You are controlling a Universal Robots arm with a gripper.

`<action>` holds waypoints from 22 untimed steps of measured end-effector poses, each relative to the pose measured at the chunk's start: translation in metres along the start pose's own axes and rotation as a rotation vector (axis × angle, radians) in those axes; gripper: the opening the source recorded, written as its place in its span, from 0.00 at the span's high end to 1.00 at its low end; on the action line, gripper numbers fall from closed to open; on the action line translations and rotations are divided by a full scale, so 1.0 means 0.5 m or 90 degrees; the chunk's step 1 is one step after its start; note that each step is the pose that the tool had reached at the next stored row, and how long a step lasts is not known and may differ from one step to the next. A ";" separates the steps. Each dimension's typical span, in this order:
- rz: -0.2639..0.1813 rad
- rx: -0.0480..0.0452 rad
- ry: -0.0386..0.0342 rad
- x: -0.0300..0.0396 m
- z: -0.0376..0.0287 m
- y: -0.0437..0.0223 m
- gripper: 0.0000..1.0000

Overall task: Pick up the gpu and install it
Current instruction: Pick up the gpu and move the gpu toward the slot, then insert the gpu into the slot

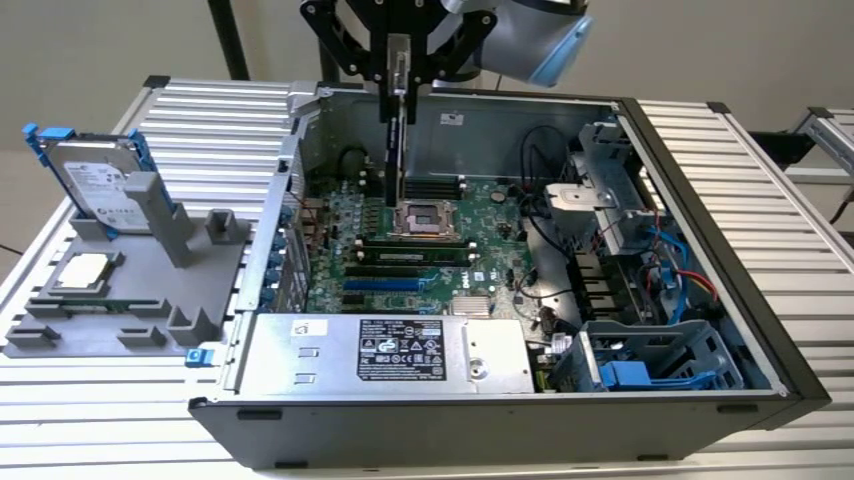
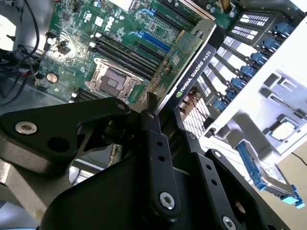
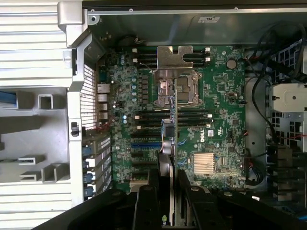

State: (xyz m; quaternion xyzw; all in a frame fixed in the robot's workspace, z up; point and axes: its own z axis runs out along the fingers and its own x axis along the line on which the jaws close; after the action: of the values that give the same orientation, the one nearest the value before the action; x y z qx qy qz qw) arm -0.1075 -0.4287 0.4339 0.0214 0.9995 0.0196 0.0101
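The worktop (image 1: 747,200) carries the open computer case (image 1: 534,425). The case is lying on its side, with the motherboard (image 1: 494,250) face up inside it. On the exterior view's left stands the grey holder (image 1: 120,290), well apart from where I am working.

My claw (image 1: 398,70) is clamped on the top edge of the gpu (image 1: 396,130). The card hangs on edge, upright, inside the case and above the far part of the board. In the first wrist view the gpu (image 3: 173,110) runs edge-on across the CPU socket (image 3: 175,86) and the black memory slots (image 3: 192,117). I cannot tell whether its lower edge is clear of them.

That is my first worry. I judge that a drop here would put the card's edge into the uncovered socket and damage its contacts.

My second worry is aim. The blue slot (image 1: 387,284) lies nearer than the card, so pressing down off-line would grind the gold edge on the board beside it. Also, I am holding a tall, thin card by one edge, so a sideways knock could twist it in my grip. The metal end bracket could catch the case's left wall (image 1: 274,240) as the card comes down.
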 end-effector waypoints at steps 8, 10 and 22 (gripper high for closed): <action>0.000 0.0001 0.0000 -0.007 0.000 0.000 1.00; 0.000 0.0001 0.0000 -0.007 0.000 0.000 1.00; 0.000 0.0001 0.0000 -0.016 0.000 0.001 1.00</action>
State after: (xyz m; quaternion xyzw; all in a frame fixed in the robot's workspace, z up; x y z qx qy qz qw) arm -0.0994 -0.4287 0.4339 0.0215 0.9995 0.0195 0.0101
